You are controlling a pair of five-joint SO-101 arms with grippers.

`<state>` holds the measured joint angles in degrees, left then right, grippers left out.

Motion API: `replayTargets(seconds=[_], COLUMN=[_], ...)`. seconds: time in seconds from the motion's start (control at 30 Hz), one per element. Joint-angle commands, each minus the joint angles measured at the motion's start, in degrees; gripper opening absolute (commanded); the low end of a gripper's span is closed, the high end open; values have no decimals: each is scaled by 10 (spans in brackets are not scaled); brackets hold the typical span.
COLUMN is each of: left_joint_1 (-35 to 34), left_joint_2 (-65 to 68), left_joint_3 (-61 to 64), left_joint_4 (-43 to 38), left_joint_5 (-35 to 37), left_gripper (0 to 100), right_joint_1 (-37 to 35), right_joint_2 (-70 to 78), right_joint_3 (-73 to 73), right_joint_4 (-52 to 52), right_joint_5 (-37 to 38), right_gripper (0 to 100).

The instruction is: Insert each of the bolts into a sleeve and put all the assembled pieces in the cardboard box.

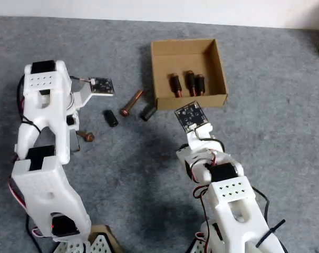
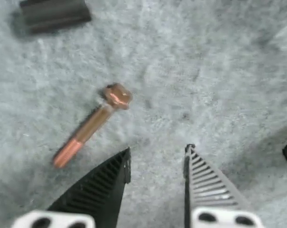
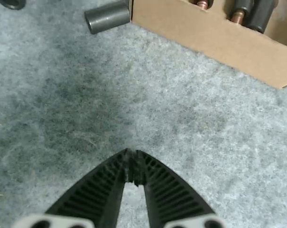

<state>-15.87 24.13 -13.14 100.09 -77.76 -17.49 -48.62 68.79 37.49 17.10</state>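
Inside the box (image 1: 201, 99), three assembled pieces (image 1: 190, 83) crowd the 6 o'clock wall, and its 12 o'clock half is bare. Off its 8 o'clock corner a sleeve (image 1: 147, 112), a bolt (image 1: 132, 103) and a second sleeve (image 1: 111, 118) clutter the carpet (image 1: 275, 105). The right arm (image 1: 222, 184) stands at 6 o'clock. At 3 o'clock the carpet lies open.

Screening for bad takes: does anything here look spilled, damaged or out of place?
Nothing stands out. Three assembled pieces lie in the cardboard box. On the carpet, one bolt and two sleeves lie near the box and another bolt further off, simply not yet assembled.
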Motion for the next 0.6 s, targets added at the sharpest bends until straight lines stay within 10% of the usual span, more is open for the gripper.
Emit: replayTargets(seconds=[0.0, 0.57], left_joint_1=[0, 56], left_joint_2=[-32, -31], left_joint_3=[19, 99], left_joint_4=[5, -109], left_joint_5=[-341, -412], left_gripper=[189, 188], right_joint_1=[-6, -6], right_joint_2=[-8, -8], right_joint_3=[-3, -2], right_joint_4=[-12, -12], right_joint_5=[6, 6], right_gripper=[5, 5])
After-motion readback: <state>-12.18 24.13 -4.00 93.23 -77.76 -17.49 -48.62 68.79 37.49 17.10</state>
